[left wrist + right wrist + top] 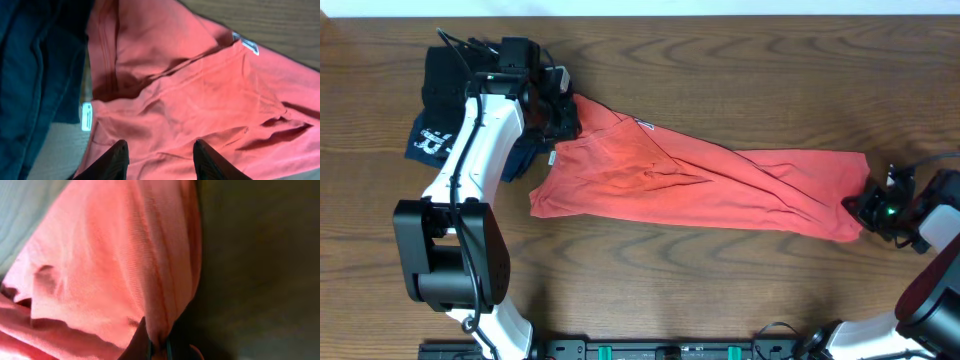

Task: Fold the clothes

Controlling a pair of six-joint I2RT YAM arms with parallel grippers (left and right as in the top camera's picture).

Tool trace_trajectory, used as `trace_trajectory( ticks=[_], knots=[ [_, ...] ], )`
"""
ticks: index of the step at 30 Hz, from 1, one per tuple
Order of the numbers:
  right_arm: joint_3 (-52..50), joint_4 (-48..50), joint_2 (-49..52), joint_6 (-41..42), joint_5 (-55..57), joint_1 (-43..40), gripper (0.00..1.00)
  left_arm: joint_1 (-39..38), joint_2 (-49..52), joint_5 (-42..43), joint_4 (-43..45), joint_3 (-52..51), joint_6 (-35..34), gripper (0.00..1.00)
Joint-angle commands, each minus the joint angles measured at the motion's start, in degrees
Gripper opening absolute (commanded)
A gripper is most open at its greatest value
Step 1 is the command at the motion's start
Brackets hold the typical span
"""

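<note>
Coral T-shirt (700,180) hem tight between right fingers (136,347), tips mostly hidden; left fingers (116,160) spread.

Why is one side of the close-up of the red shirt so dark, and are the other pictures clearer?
Right wrist: the T-shirt is too close, soft-focused, with deep shadow on the right. Left wrist: sharper, seams and white tag distinct. Overhead: evenly lit, crisp wood grain on the table.

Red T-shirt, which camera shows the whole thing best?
Overhead: the T-shirt lies stretched across the table, nearly all visible. The left wrist shows only a wrinkled part beside dark clothes; the right wrist only a bunched edge pinched in shut jaws.
</note>
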Motion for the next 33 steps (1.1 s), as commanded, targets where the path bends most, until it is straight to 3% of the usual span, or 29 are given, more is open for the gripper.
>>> trace_trajectory(
  ticks=[1, 6, 11, 21, 27, 33],
  knots=[
    [3.8, -3.3, -6.2, 4.1, 7.2, -3.0, 0.01, -0.2, -2.0, 0.8, -1.5, 1.3, 0.1, 0.44],
    [7.8, -8.4, -15.8, 5.9, 9.1, -5.2, 0.01, -0.2, -3.9, 0.8, -3.6, 1.3, 0.2, 0.44],
    [8.2, -10.4, -21.9, 4.9, 14.4, -0.4, 0.01, -0.2, -5.0, 0.8, -4.6, 1.3, 0.2, 0.44],
    [4.8, -12.3, -19.6, 4.9, 26.3, 13.6, 0.01, -0.2, -5.1, 0.8, -5.6, 1.3, 0.6, 0.44],
    [4.8, -10.8, -16.9, 2.6, 27.4, 20.5, 0.01, -0.2, -5.1, 0.8, -5.6, 1.3, 0.6, 0.45],
    [4.8, -8.9, -12.2, 1.2, 27.4, 25.3, 0.10, -0.2, -5.1, 0.8, -5.8, 1.3, 0.6, 0.44]
  ],
)
